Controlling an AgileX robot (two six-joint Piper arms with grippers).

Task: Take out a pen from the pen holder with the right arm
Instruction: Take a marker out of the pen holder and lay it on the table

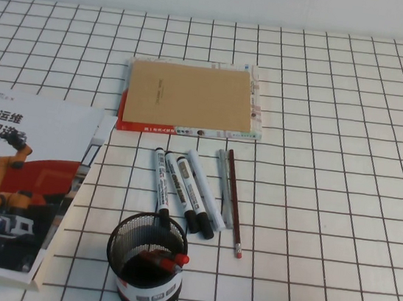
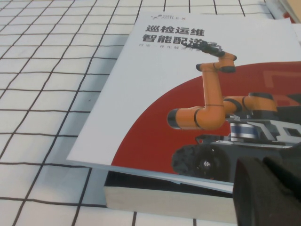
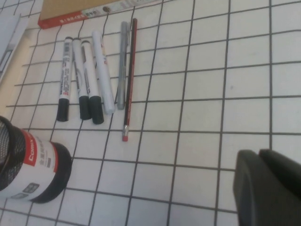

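High view shows the pen holder [image 1: 123, 248], a black mesh cup with a white label band, standing upright near the desk's front edge, a little left of the middle. A red pen [image 1: 172, 259] lies slanted inside it, its tip against the rim on the right. I am not touching either: my right fingers [image 3: 263, 188] are pressed together with nothing between them, and they hang over bare grid squares well off to the right of the holder. From above, only a dark sliver of them shows at the desk's right edge. Just beyond the holder, a row of writing things lies flat on the desk [image 1: 337, 139]. It starts with three black-capped markers [image 1: 174, 188], then a white marker [image 1: 204, 188], a grey pen [image 1: 226, 187] and a dark red pencil [image 1: 233, 203] with a red end. All point roughly toward the front edge, and the nearest marker cap comes close to the holder's rim. Farther back, toward the middle of the desk, a brown notebook [image 1: 190, 97] rests on top of a book with a red edge. A thick booklet [image 1: 13, 170] with an orange robot arm on its cover fills the front left corner. My left fingers [image 2: 268, 193] hover low beside one corner of that booklet, held together with no gap showing and gripping nothing.
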